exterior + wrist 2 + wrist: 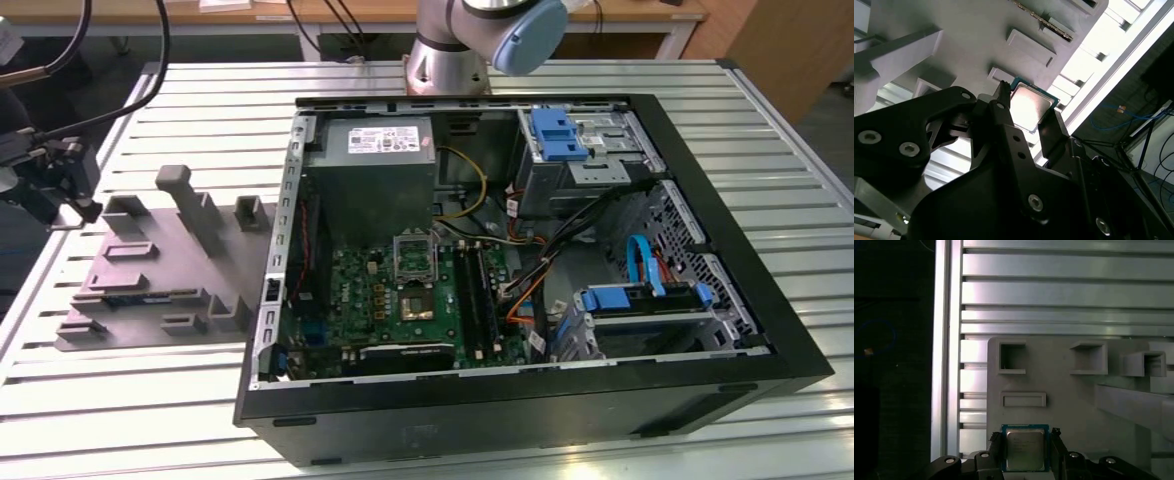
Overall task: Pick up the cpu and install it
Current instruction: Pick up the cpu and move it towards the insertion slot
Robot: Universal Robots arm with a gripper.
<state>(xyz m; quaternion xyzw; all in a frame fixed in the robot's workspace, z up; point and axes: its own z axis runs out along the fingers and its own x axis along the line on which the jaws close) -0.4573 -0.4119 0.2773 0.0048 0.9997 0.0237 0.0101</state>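
At the exterior view's far left I see the black gripper [60, 195] hanging by the far left corner of the grey moulded plastic tray [160, 260], which has upright posts and pockets. The tray lies on the slatted aluminium table [134, 410].

In the first wrist view, the gripper's black fingers [995, 452] stand on either side of the cpu [1024, 447], a small flat square chip with a silvery-grey metal top and a green rim. They press against two opposite edges, so I read the tool as clenched on the cpu. The second wrist view shows the same grasp, with the cpu [1031, 105] pinched between the fingertips above the tray's pale surface. It is lifted clear of the tray.

Further right stands the open black computer case [534, 400]. Inside it is a big grey metal box with a white label [380, 150], and below that a green circuit board [387, 300] carrying the dark silver-framed socket [414, 252]. The socket is well apart from the cpu. Blue plastic drive brackets [558, 135] sit toward the exterior view's right. The arm's grey base [447, 60] rises behind the case.
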